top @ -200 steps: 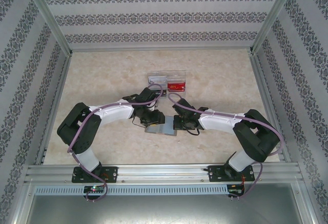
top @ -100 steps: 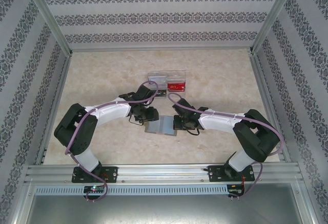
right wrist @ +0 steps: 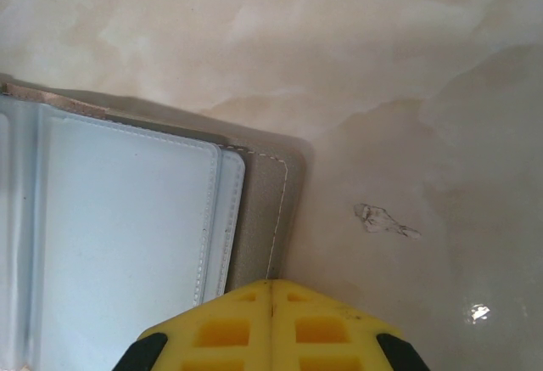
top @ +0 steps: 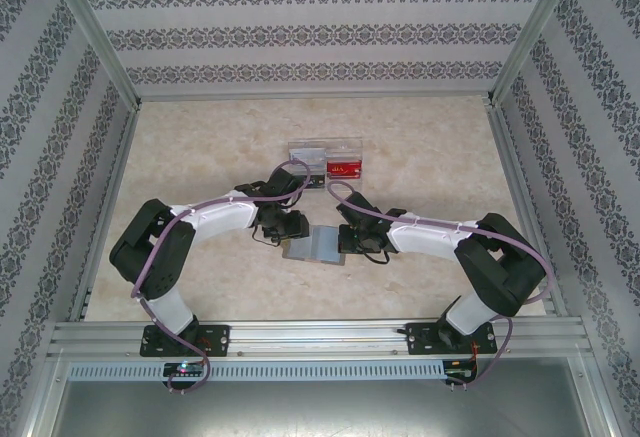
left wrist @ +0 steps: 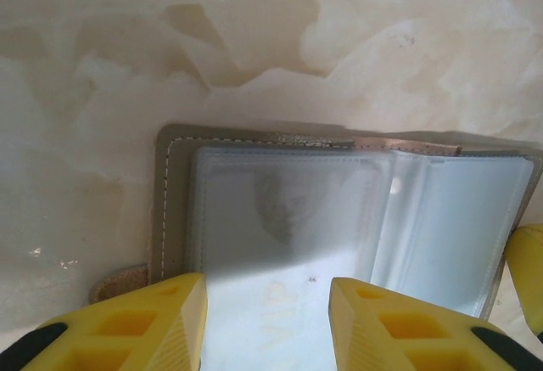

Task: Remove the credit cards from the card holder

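The card holder (top: 318, 245) lies spread open like a book on the glossy marbled table (top: 200, 147), between the two grippers. It has a grey stitched cover and pale frosted plastic sleeves inside. The left gripper (left wrist: 265, 307) holds its blocky yellow fingers parted over the left sleeve, clasping nothing; a second ago it sat further over the holder. The right gripper (right wrist: 271, 311) is clenched tight at the cover's right edge, unmoved. A reddish card (top: 343, 168) sits in the clear box (top: 325, 152) behind
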Robot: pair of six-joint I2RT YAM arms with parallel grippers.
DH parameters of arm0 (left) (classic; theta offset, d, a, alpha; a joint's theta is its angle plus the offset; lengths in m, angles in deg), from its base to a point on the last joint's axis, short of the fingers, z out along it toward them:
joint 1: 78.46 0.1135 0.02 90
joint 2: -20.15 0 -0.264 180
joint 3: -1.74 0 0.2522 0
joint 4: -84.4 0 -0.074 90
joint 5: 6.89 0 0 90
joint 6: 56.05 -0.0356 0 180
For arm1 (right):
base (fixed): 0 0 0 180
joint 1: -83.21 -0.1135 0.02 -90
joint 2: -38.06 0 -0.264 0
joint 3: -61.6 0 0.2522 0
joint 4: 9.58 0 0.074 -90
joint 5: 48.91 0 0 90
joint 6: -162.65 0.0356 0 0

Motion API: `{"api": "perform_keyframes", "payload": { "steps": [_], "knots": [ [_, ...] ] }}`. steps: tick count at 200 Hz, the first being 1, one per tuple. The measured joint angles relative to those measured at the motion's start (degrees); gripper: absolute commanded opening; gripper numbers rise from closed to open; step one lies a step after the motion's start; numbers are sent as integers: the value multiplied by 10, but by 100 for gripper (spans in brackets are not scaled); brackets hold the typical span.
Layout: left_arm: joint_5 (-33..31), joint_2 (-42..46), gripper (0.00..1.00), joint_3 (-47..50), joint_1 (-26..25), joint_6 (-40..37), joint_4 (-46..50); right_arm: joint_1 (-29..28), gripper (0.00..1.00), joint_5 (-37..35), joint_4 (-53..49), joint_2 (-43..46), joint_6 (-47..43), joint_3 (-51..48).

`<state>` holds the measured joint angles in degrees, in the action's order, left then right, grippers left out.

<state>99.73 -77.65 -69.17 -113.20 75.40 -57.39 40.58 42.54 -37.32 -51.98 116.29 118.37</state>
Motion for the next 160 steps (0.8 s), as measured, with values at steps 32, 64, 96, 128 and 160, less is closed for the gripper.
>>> {"api": "perform_keyframes", "payload": {
  "steps": [32, 64, 96, 128, 160],
  "knots": [
    [-14, 9, 43, 0, 0, 0, 4, 0, 0, 0, 0, 0, 1, 0],
    [-14, 10, 43, 3, 0, 0, 4, 0, 0, 0, 0, 0, 2, 0],
    [-1, 8, 43, 3, 0, 0, 4, 0, 0, 0, 0, 0, 2, 0],
    [19, -2, 42, 3, 0, 0, 1, 0, 0, 0, 0, 0, 2, 0],
    [32, -7, 42, 3, 0, 0, -3, 0, 0, 0, 0, 0, 2, 0]
  ]
}}
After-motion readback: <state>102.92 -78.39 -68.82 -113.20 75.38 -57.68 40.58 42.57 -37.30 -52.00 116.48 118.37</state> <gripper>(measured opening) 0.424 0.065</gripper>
